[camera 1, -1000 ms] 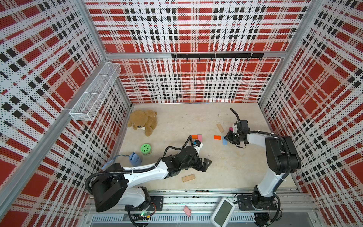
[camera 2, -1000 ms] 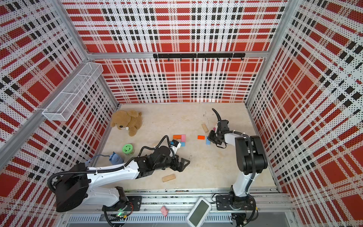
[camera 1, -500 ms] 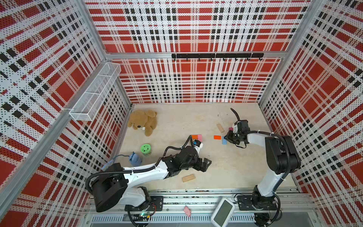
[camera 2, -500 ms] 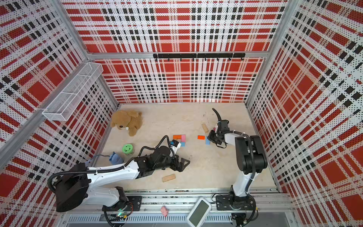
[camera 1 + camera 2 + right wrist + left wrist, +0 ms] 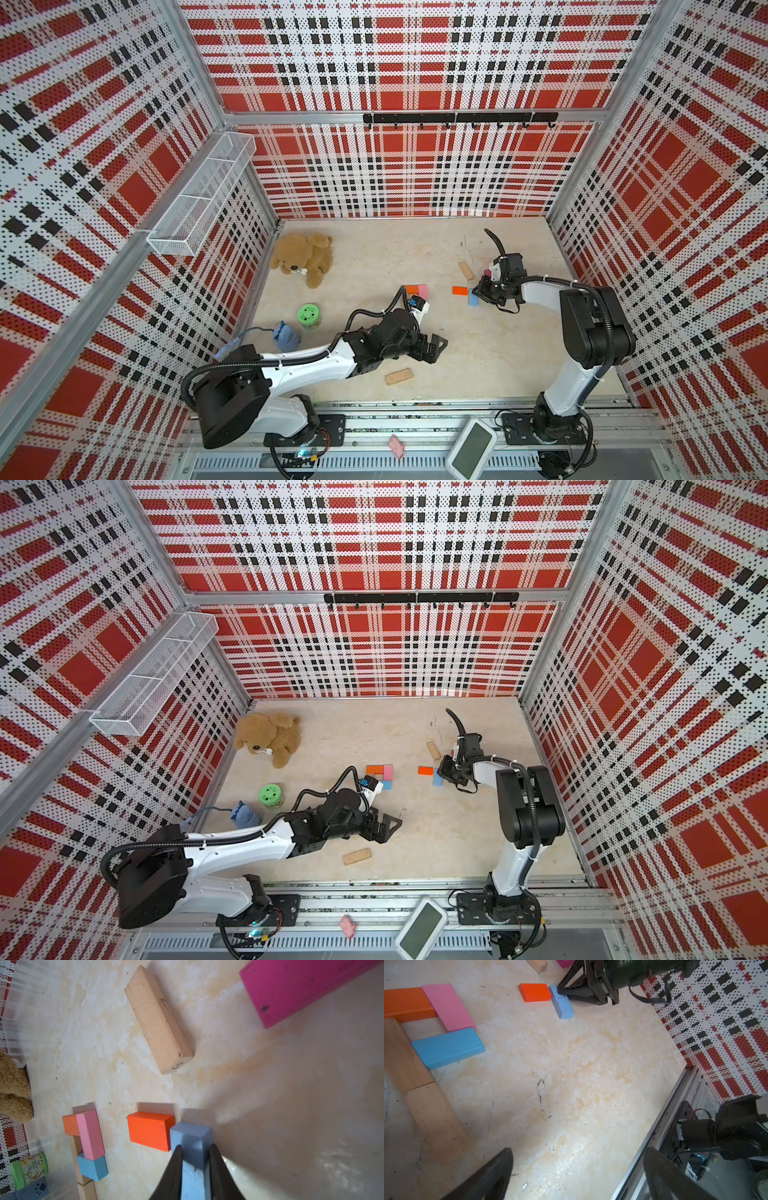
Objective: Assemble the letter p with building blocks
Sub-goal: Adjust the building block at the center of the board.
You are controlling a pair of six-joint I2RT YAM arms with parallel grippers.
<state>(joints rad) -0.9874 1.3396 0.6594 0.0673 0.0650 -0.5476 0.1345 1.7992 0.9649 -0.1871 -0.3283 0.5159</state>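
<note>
While R gripper [image 5: 196, 1147] pinches light-blue block [image 5: 190, 1134] (just beside orange block [image 5: 149, 1130]), on desk [image 5: 270, 1105] — L gripper [image 5: 579, 1150] spread wide, empty.

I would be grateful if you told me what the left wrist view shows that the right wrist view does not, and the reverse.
Only the left wrist view shows the left gripper, jaws wide open and empty, and the front rail. Only the right wrist view shows the teddy bear and the green cylinder. Both show the red-orange block, the slate-blue block beside it with the right gripper closed on it, and the pink block.
</note>
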